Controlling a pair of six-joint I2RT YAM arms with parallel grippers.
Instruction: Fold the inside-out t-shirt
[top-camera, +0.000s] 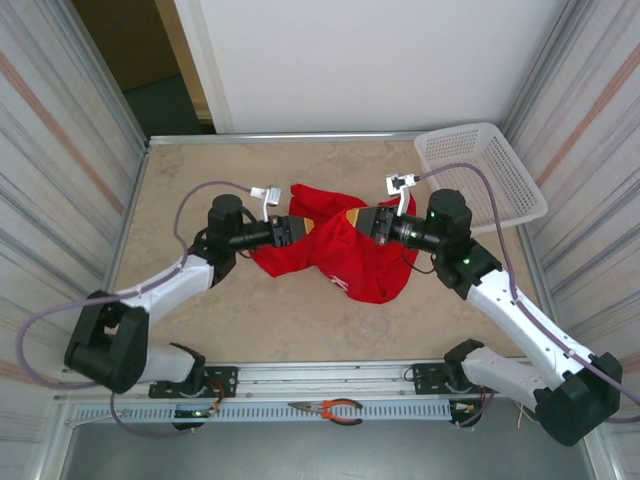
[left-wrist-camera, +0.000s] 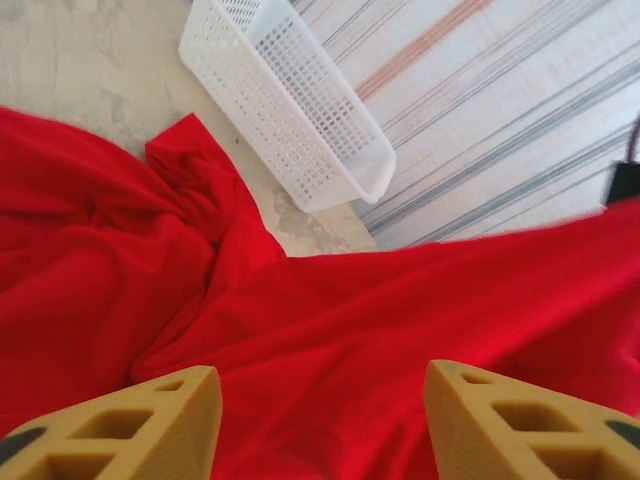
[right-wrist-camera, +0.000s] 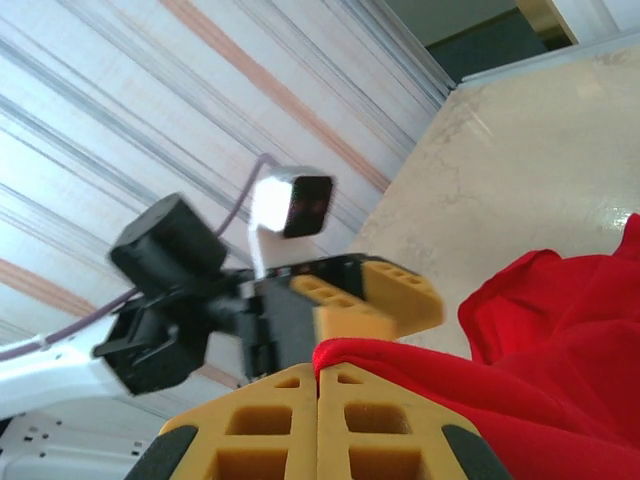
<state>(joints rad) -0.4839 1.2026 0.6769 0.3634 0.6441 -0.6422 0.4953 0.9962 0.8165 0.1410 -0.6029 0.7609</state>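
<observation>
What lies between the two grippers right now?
Only the bunched red t-shirt fills the gap between the left gripper and the right gripper, as the top view shows; the right gripper pinches its edge.

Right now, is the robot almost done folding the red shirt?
Not nearly. Nothing looks folded yet: the t-shirt lies bunched up. In hand: the right gripper is pinched shut on a fold of cloth, while the left gripper is open over it. Left to do: spreading it flat and every fold.

The t-shirt (top-camera: 340, 258) lies on the table (top-camera: 200, 300) between left gripper (top-camera: 298, 229) and right gripper (top-camera: 362, 221), basket (top-camera: 490, 175) far right.
</observation>
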